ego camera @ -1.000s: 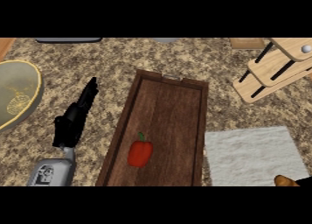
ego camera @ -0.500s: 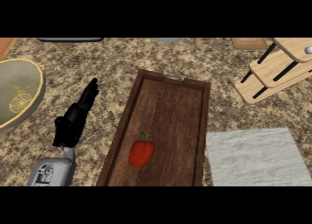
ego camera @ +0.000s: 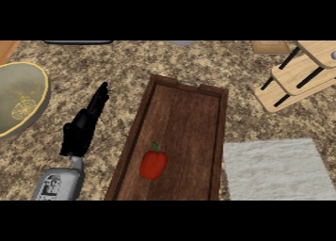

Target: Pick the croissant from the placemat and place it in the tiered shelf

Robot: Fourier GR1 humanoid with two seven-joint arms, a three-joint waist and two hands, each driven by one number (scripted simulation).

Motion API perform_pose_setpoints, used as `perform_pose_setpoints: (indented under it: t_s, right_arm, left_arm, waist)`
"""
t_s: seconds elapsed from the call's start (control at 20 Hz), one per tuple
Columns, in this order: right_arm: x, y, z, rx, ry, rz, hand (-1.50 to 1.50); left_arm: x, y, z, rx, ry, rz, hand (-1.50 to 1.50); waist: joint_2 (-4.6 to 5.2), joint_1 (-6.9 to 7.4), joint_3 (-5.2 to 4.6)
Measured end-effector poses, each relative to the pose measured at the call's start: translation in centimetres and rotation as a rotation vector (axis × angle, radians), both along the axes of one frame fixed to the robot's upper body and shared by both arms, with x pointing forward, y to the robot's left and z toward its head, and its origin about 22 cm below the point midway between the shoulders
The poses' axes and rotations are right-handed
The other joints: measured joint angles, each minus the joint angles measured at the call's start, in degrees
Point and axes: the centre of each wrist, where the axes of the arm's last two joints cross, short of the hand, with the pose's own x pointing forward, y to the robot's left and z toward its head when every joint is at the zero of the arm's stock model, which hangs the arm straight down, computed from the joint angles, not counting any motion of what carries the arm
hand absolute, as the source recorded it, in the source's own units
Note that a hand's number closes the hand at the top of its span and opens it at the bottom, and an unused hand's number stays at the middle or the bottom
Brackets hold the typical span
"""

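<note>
Near the desk's (ego camera: pixel 87 66) front right corner, the placemat (ego camera: pixel 278 169) shows no croissant; the dark shape at its near edge a second ago is gone, so the unseen right hand likely carries it. The left hand (ego camera: pixel 84 129) lies straight-fingered beside the tray (ego camera: pixel 180 108).

A single head view looks steeply down on the counter (ego camera: pixel 198 66) from close above, facing away from the robot (its left hand (ego camera: pixel 84 127) enters from the lower left edge). The wooden tray (ego camera: pixel 184 117) fills the centre and the placemat (ego camera: pixel 278 169) the lower right. The tiered shelf (ego camera: pixel 316 49) is cropped at upper right, a plate (ego camera: pixel 14 99) at the left edge.
</note>
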Motion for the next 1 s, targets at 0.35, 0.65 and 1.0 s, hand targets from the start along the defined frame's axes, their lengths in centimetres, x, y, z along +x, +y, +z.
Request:
perform_pose_setpoints:
  t_s: [0.35,0.65,1.0]
  right_arm:
    - [3.6,-1.1,2.3,0.015,-0.058,-0.081,1.5]
    - [6.6,-2.4,3.6,-0.004,-0.097,-0.116,1.5]
    - [10.0,-2.4,3.7,-0.075,-0.162,-0.136,1.5]
  left_arm:
    - [-0.2,0.7,0.0,-0.007,-0.004,-0.002,0.0]
    - [-0.4,1.4,-0.3,-0.009,-0.005,0.0,0.0]
    - [-0.3,0.8,-0.3,-0.01,0.002,-0.007,0.0]
  waist:
    - [0.05,0.2,0.05]
    - [0.07,0.18,0.05]
    - [0.11,0.28,0.07]
